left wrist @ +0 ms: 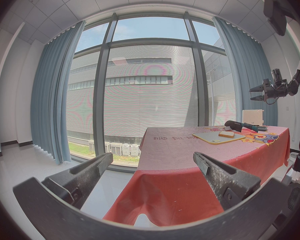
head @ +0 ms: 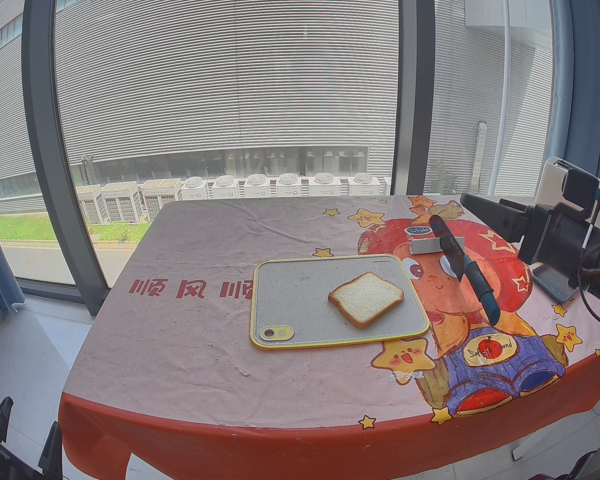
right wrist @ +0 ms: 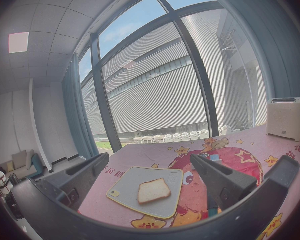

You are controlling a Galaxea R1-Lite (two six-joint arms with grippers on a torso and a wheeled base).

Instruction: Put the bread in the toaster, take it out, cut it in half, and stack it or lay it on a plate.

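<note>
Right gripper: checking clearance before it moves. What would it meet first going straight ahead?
Likely nothing near: the right gripper, high and roughly level, would pass above the bread toward the window, though depth is unclear.

tablecloth (head: pixel 200 355): matt cloth | cutting board (head: pixel 293 301): smooth plastic | knife handle (head: pixel 483 295): glossy plastic

In the head view the white boxy toaster (head: pixel 552 181) at the far right of the pink cloth-covered table (head: pixel 200 341) is largely hidden behind the right arm (head: pixel 553 235). That view's lower left corner cuts off the left gripper (head: pixel 30 413), just two dark tips showing. In the right wrist view one finger of the right gripper (right wrist: pixel 148 157) covers nearly all of the black-bladed, blue-handled knife (right wrist: pixel 212 210); perhaps a sliver of handle peeks out. From the left wrist view the pale square bread slice (left wrist: pixel 226 134) is too small to judge its surface.
</note>
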